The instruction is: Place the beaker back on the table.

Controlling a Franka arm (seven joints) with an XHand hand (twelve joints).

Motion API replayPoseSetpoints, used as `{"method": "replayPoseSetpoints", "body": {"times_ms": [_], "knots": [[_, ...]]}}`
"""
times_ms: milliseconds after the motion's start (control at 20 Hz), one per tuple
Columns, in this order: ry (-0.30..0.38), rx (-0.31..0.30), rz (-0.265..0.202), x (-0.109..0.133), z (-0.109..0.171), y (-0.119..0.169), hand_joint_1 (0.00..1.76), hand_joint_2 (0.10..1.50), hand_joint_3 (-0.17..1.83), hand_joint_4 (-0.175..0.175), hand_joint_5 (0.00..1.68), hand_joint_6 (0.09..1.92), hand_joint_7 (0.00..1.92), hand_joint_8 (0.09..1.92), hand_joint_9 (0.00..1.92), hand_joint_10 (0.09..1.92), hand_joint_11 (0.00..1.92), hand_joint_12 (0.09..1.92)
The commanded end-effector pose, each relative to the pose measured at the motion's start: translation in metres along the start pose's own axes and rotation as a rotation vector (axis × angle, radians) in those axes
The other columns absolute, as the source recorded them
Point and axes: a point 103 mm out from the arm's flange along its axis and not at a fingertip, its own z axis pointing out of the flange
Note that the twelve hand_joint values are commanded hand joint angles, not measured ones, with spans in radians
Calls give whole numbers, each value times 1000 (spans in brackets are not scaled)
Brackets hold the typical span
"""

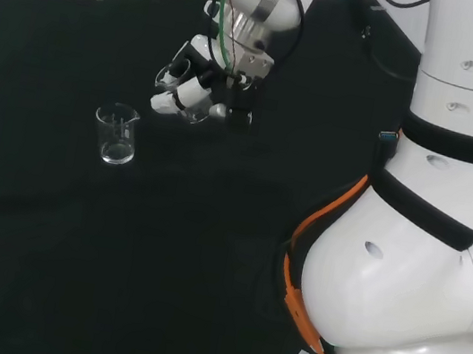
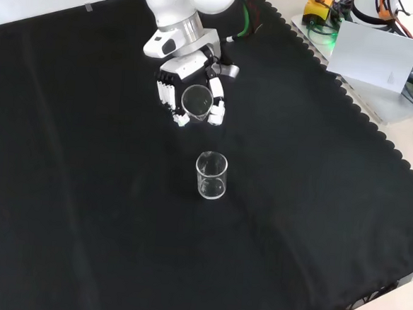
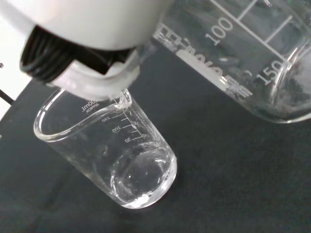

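The hand [image 2: 190, 90] hangs above the black cloth with its fingers [image 1: 177, 99] curled round a clear glass beaker [image 2: 195, 102], held tilted with its mouth toward the front camera. That held beaker [image 3: 243, 53] looms close in the wrist view, its printed scale showing. A second clear beaker [image 2: 211, 175] stands upright on the cloth just in front of the hand in the front view, and to the left of the hand in the head view [image 1: 117, 134]. In the wrist view this standing beaker [image 3: 112, 155] holds what looks like a little clear liquid.
The black cloth [image 2: 82, 210] spreads widely around both beakers. The arm's big white links [image 1: 429, 218] rise at the head view's right. A grey box [image 2: 373, 57] and cables lie beyond the cloth's scalloped edge at the front view's upper right.
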Motion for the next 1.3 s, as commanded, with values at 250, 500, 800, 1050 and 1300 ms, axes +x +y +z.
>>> {"method": "replayPoseSetpoints", "body": {"times_ms": [250, 500, 800, 1050, 1300], "knots": [[184, -14, -14, -21, 33, 9, 1183, 618, 730, -78, 1277, 702, 1612, 536, 1493, 642, 1355, 767], [185, -27, 4, -21, 49, 10, 1190, 620, 724, -111, 1282, 689, 1607, 532, 1480, 632, 1354, 765], [220, -66, 4, -24, 60, 11, 1197, 619, 717, -146, 1290, 669, 1599, 516, 1473, 602, 1352, 762], [239, -75, 18, -48, 51, 7, 1202, 618, 713, -168, 1299, 650, 1587, 476, 1446, 549, 1286, 786], [251, -66, 15, -50, 59, 11, 1203, 620, 708, -173, 1300, 645, 1584, 456, 1425, 522, 1251, 808]]}}
